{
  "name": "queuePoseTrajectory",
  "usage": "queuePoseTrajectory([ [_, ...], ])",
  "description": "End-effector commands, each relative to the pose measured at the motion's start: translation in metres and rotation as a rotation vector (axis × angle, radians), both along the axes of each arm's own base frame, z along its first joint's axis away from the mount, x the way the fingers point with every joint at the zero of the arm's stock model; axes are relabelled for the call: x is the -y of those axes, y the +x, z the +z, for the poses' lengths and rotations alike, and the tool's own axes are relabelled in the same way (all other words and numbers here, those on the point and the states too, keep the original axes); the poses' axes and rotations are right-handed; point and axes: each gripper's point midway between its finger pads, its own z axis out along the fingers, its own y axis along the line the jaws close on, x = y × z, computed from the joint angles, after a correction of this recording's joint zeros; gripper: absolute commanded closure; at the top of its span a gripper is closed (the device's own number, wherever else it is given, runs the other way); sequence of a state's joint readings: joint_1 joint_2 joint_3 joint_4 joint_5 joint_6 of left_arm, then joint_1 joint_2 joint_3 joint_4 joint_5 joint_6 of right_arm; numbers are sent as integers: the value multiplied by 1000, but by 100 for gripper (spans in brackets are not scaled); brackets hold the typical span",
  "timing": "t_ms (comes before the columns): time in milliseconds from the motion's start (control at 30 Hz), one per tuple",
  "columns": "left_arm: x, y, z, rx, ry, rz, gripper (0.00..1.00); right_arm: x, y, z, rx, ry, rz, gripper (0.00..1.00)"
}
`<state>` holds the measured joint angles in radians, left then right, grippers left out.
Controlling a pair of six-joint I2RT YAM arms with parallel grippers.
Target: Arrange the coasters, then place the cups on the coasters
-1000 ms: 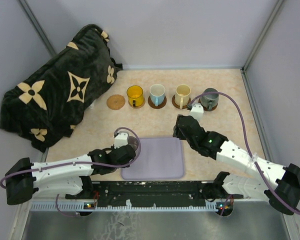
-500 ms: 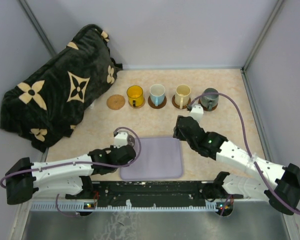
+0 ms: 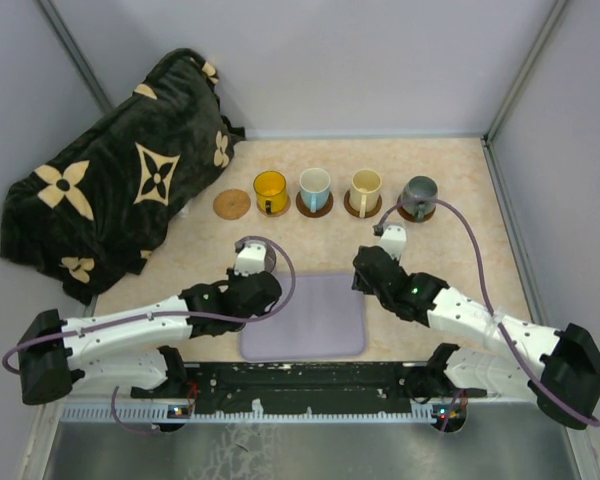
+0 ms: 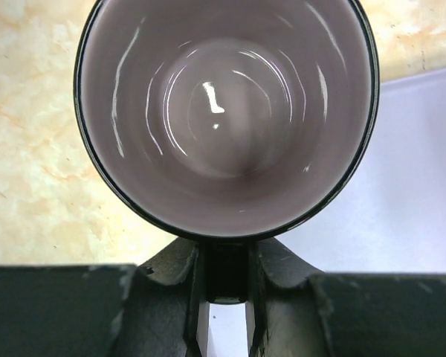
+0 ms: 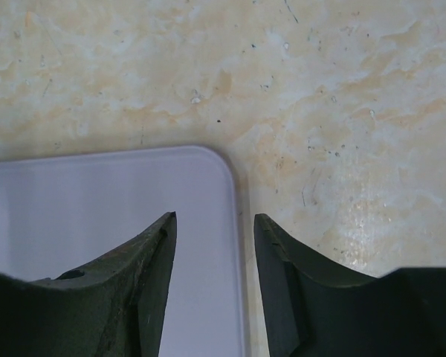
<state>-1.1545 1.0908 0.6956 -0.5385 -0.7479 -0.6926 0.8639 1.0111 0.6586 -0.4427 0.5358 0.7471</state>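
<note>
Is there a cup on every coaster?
No, the tan coaster left of the yellow cup has no cup on it.

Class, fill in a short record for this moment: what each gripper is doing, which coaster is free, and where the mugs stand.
Left gripper: shut on the purple mug, over the tray edge
Right gripper: open, empty, over a tray corner
Free coaster: left end of the back row
Other mugs: yellow mug, light blue mug, cream mug, grey mug, in a line to its right
</note>
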Motion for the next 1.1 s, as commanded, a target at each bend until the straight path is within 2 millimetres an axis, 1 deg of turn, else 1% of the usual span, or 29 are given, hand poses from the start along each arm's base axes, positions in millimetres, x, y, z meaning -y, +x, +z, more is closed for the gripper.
queuePoseTrajectory([
  [0, -1, 33, 33, 108, 17, 64, 85, 6, -3, -11, -13, 22, -42, 53],
  [67, -2, 43, 32, 95, 5, 67, 85, 9, -8, -19, -31, 28, -43, 53],
  [167, -14, 63, 25, 55, -25, 74, 84, 9, -15, -27, -55, 46, -36, 54],
  [400, -54, 106, 37, 105, -12, 153, 82, 11, -24, -42, -90, 42, -16, 55],
  [467, -63, 118, 39, 115, -13, 175, 82, 10, -25, -46, -102, 35, -4, 57],
  [633, -77, 148, 39, 125, -42, 202, 82, 6, -28, -58, -136, 20, 18, 60],
  [733, -83, 169, 41, 139, -68, 208, 82, 5, -30, -64, -156, 12, 26, 60],
  [867, -86, 197, 44, 155, -78, 192, 82, 5, -32, -70, -176, -2, 29, 59],
  [1067, -88, 236, 47, 174, -95, 175, 82, 4, -34, -75, -196, -9, 35, 58],
])
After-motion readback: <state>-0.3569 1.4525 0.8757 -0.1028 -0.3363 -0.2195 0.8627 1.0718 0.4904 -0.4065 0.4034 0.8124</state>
